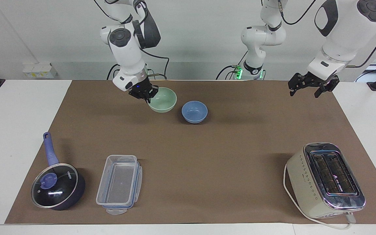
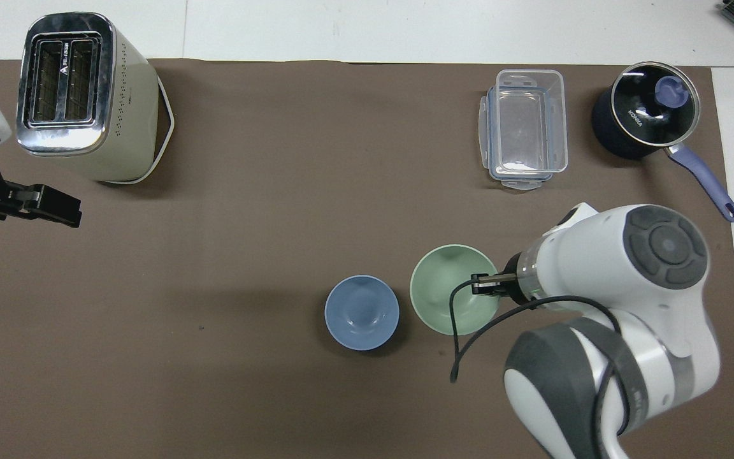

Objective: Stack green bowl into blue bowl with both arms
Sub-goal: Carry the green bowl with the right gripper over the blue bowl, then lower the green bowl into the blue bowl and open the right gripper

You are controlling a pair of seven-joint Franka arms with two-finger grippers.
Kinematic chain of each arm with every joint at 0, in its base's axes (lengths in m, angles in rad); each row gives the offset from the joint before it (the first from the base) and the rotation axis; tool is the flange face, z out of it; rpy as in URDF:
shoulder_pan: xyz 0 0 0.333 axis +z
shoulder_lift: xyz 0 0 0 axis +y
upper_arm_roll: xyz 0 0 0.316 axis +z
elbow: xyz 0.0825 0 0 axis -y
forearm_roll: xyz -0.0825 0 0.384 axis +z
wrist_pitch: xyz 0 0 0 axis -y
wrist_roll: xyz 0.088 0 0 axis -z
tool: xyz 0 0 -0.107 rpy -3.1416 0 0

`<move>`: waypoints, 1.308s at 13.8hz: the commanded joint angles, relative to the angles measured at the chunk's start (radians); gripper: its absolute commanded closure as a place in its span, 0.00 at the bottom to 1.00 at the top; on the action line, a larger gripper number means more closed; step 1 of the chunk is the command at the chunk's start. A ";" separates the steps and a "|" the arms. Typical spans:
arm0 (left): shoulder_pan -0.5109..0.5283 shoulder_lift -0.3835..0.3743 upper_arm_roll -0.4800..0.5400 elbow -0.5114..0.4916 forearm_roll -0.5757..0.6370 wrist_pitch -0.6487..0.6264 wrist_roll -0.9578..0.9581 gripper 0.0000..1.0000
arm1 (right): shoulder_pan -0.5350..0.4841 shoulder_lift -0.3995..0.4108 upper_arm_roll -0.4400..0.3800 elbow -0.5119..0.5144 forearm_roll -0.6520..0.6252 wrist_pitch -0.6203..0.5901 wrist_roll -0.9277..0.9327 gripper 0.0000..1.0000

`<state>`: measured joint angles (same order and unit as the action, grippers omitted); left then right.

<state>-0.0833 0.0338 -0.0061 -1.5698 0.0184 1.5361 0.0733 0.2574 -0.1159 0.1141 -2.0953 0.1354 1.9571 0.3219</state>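
My right gripper [image 1: 147,95] is shut on the rim of the pale green bowl [image 1: 164,99] and holds it upright in the air, above the mat, just beside the blue bowl [image 1: 194,112] on the side toward the right arm's end. In the overhead view the green bowl [image 2: 446,287] hangs from the right gripper [image 2: 485,285] close to the blue bowl [image 2: 361,312], without overlapping it. The blue bowl stands empty on the brown mat. My left gripper [image 1: 308,88] is open and empty, waiting in the air over the mat's edge at the left arm's end [image 2: 55,207].
A cream toaster [image 1: 325,179] [image 2: 86,95] stands at the left arm's end, farther from the robots. A clear plastic container [image 1: 119,184] [image 2: 525,127] and a dark lidded saucepan with a blue handle [image 1: 57,186] [image 2: 647,118] stand at the right arm's end.
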 commanded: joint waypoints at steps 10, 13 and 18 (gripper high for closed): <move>0.014 -0.006 -0.009 0.005 0.011 -0.017 0.014 0.00 | 0.201 0.110 -0.007 -0.035 0.121 0.152 0.230 1.00; 0.014 -0.006 -0.009 0.005 0.011 -0.017 0.014 0.00 | 0.224 0.119 -0.005 -0.074 0.122 0.206 0.238 1.00; 0.014 -0.005 -0.009 0.005 0.011 -0.017 0.014 0.00 | 0.227 0.127 -0.005 -0.109 0.124 0.241 0.223 1.00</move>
<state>-0.0833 0.0338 -0.0061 -1.5698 0.0184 1.5361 0.0733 0.4813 0.0152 0.1125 -2.1816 0.2296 2.1608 0.5529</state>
